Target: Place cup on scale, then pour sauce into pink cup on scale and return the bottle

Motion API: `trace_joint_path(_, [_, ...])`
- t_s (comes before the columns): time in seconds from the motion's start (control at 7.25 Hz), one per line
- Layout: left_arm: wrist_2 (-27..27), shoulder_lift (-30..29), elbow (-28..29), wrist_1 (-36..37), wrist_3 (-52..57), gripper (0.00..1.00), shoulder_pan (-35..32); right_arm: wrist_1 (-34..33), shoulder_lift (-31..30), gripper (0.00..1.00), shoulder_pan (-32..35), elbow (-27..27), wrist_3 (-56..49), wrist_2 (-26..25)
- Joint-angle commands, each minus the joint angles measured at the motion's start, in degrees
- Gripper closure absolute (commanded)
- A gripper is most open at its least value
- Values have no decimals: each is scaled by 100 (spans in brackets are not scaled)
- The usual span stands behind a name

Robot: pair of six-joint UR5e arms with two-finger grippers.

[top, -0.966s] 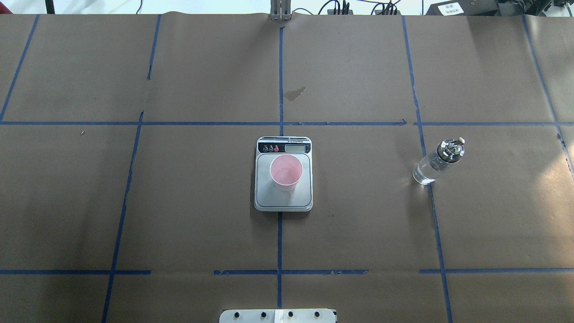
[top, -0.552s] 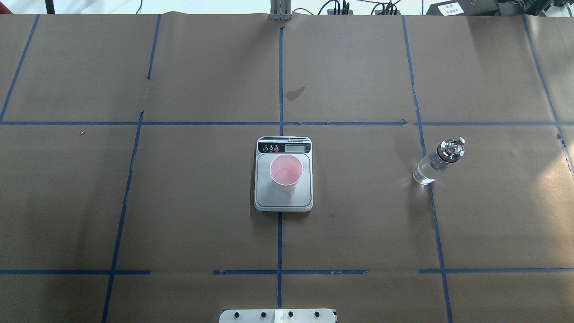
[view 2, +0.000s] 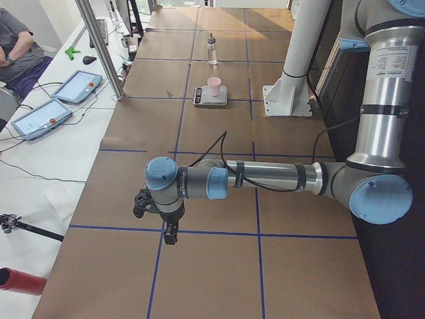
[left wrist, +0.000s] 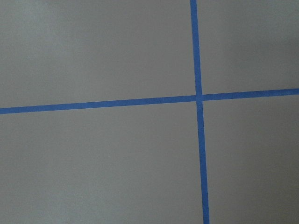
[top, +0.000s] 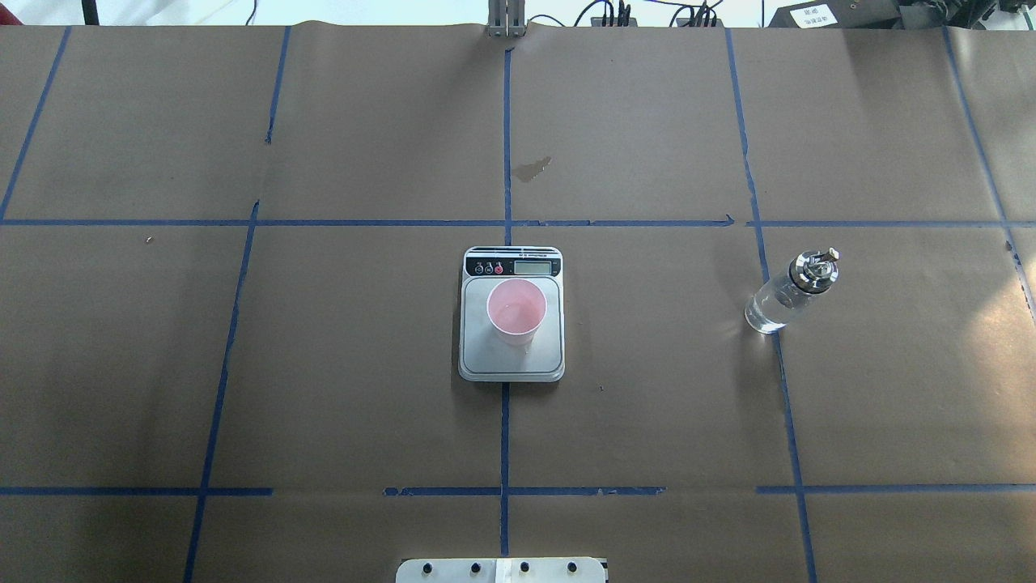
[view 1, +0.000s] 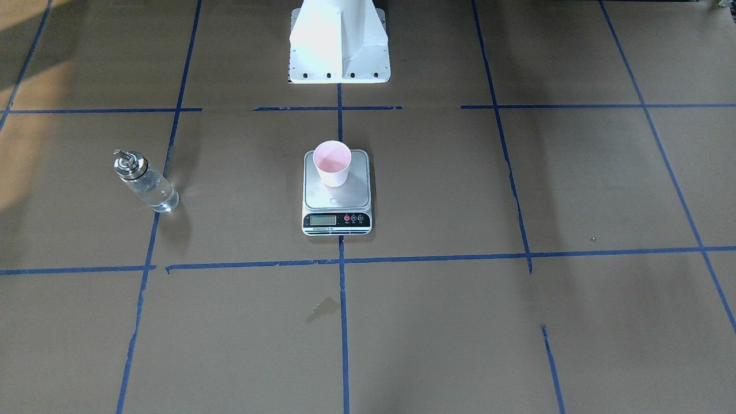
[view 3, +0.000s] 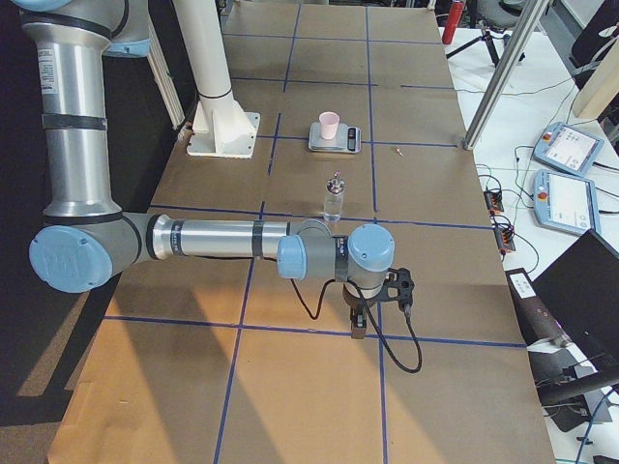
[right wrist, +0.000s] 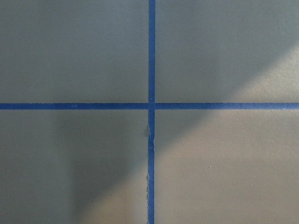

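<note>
The pink cup stands upright on the scale at the table's middle, also in the front view. The clear bottle with its silver spout cap stands upright on the table's right, apart from the scale, with clear sauce inside. My left gripper shows only in the left side view, far off at the table's left end; I cannot tell whether it is open or shut. My right gripper shows only in the right side view, near the table's right end; I cannot tell its state either. Both wrist views show only brown paper and blue tape.
The robot's white pedestal stands on the near side of the scale. A small dark stain marks the paper beyond the scale. Operator tablets and cables lie beside the table, and a seated person is at its far side.
</note>
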Motion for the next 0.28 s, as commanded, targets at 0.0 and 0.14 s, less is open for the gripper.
trace_joint_path(0.0, [0, -9, 9, -9, 0, 0, 9, 0, 0, 0, 0, 4, 4, 0])
trace_joint_path(0.14, [0, 0, 9, -9, 0, 0, 9, 0, 0, 0, 0, 13, 4, 0])
